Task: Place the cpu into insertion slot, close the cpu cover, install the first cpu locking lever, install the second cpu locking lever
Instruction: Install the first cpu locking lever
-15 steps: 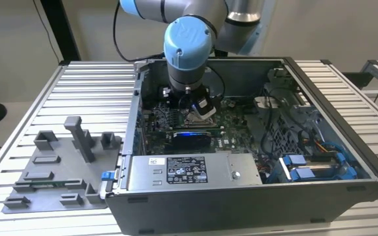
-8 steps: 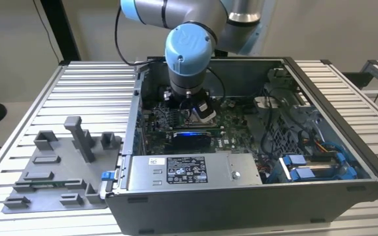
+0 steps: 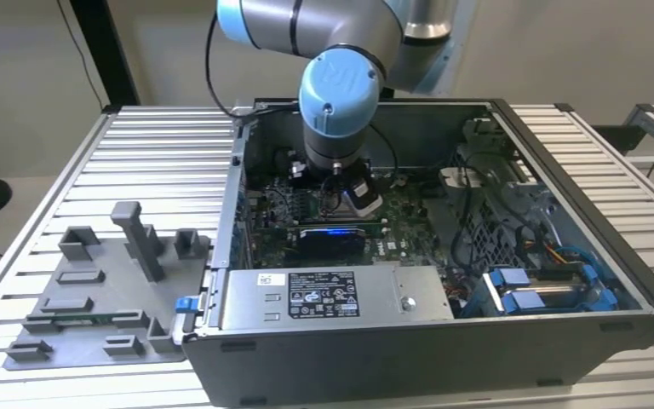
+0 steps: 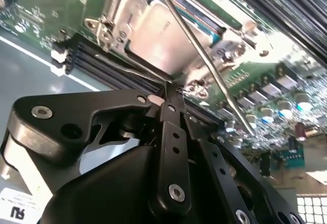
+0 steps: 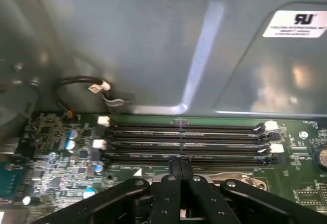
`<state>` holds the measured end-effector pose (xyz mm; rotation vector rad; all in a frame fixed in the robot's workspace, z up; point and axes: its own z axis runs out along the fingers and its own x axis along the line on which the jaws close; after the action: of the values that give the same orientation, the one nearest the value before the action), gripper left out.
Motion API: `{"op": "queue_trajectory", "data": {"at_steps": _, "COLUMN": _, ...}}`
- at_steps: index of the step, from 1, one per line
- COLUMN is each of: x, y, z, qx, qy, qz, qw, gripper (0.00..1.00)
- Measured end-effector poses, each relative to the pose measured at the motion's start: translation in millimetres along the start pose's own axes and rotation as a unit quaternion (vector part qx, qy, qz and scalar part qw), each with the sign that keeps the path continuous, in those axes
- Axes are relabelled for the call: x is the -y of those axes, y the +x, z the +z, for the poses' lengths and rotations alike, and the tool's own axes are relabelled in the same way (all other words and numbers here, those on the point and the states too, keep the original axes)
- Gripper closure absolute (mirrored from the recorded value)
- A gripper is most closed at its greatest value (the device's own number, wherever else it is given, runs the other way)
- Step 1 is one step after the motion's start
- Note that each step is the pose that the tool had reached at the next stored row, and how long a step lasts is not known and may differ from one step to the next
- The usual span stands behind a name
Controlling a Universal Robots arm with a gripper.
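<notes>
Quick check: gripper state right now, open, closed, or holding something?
Gripper: jaws closed together, nothing seen held between them, tips right by the edge of the cpu cover.

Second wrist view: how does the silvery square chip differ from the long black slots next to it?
The cpu is one squarish, silvery-tan plate; the long black slots are several narrow dark strips. The cpu is ringed by a shiny metal frame; the slots end in white clips. Both sit on the green circuit board.
</notes>
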<state>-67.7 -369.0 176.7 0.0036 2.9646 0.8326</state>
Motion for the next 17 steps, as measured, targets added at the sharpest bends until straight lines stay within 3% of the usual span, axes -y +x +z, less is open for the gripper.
{"op": "queue_trajectory", "data": {"at_steps": 7, "x": 2.3, "y": -6.8, "z": 0.6, "qx": -0.0011, "qy": -0.0017, "qz": 0.0, "qw": 1.0, "gripper": 1.0}}
{"op": "queue_trajectory", "data": {"at_steps": 9, "x": 2.4, "y": -7.7, "z": 0.0, "qx": -0.0009, "qy": -0.0062, "qz": 0.001, "qw": 0.99998, "gripper": 1.0}}
{"op": "queue_trajectory", "data": {"at_steps": 11, "x": 0.7, "y": -7.9, "z": -2.4, "qx": -0.0008, "qy": -0.0102, "qz": 0.001, "qw": 0.99995, "gripper": 1.0}}
{"op": "queue_trajectory", "data": {"at_steps": 15, "x": -5.7, "y": -6.9, "z": -12.8, "qx": -0.0007, "qy": -0.0121, "qz": 0.001, "qw": 0.99993, "gripper": 1.0}}
{"op": "queue_trajectory", "data": {"at_steps": 17, "x": -5.9, "y": -0.7, "z": -13.4, "qx": -0.0007, "qy": -0.0123, "qz": 0.001, "qw": 0.99992, "gripper": 1.0}}
